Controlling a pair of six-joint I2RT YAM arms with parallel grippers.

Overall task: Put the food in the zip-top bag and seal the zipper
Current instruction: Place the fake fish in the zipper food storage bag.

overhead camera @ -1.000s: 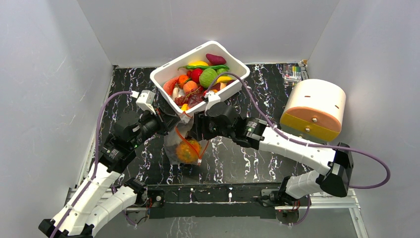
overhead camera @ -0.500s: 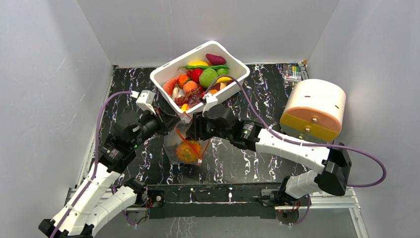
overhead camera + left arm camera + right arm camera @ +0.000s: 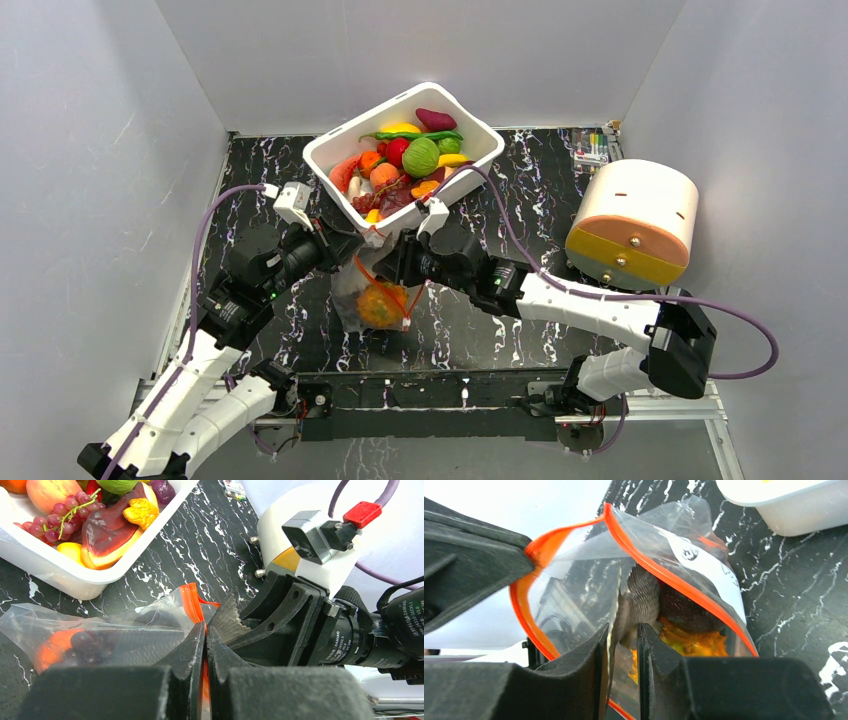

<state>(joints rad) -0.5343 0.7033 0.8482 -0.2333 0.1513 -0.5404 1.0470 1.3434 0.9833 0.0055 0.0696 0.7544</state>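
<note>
My left arm (image 3: 190, 375) and right arm (image 3: 590, 303): white shells, black joints, a purple cable (image 3: 380, 575) apiece. Both matte black: left gripper (image 3: 205, 632), right gripper (image 3: 622, 636). Red tab (image 3: 362, 514) on one wrist camera (image 3: 320, 540).

left arm (image 3: 215, 340): reaches forward-right, elbow bent
left gripper (image 3: 205, 650): jaws pressed together on bag (image 3: 125, 625) rim
right arm (image 3: 590, 300): stretched left across centre, low
right gripper (image 3: 621, 645): jaws nearly closed, pinching grey, ribbed food item; tips facing left gripper, close

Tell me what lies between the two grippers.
The bag, its mouth pinched by the left gripper; the top view shows it.
</note>
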